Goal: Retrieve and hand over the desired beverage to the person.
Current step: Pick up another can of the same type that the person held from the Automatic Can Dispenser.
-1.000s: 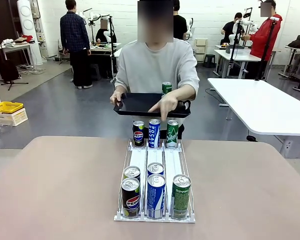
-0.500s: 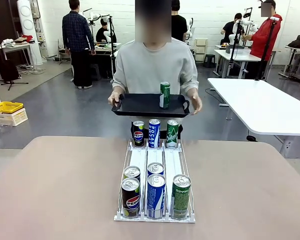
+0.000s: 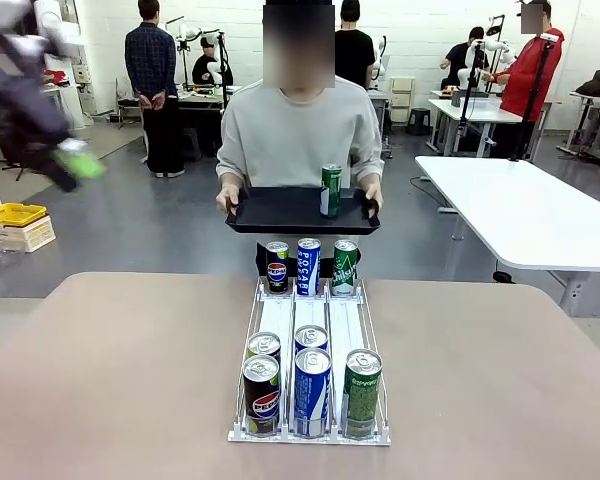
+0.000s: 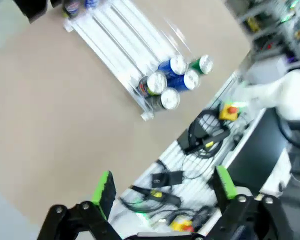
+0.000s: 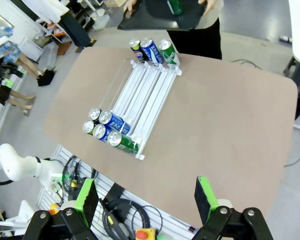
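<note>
Swung into the front view's upper left since half a second ago: left gripper (image 3: 75, 163), high up, smeared by motion, fingers too blurred to read there. Back on the tray (image 3: 280, 212) after pointing at the far cans a second ago: hand (image 3: 372, 203), gripping one end. Standing at the far side of the table (image 3: 110, 380): person (image 3: 298, 130), holding the tray level, with one tray can (image 3: 330, 190), green, upright on it. In the table's middle: white rack (image 3: 310, 315) with three lanes. At its far end, side by side: black can (image 3: 277, 267), blue can (image 3: 308, 266), far green can (image 3: 345, 267). At its near end: black pair (image 3: 262, 390) in the left lane, blue pair (image 3: 312, 385) in the middle lane, near green can (image 3: 361, 392) alone in the right lane.

Left wrist view: left gripper (image 4: 165, 187) with fingers spread wide and nothing between them, hanging over the table's near edge and the cables (image 4: 205, 137) below it. Well ahead: the rack, with the near green can (image 4: 205, 64) at the edge of the cluster.

Right wrist view: right gripper (image 5: 146, 196) likewise released and empty, high over the table's near edge. Well apart from it: the rack, with green cans at both ends of one outer lane. Beyond the far edge: the tray in the person's hands.
</note>
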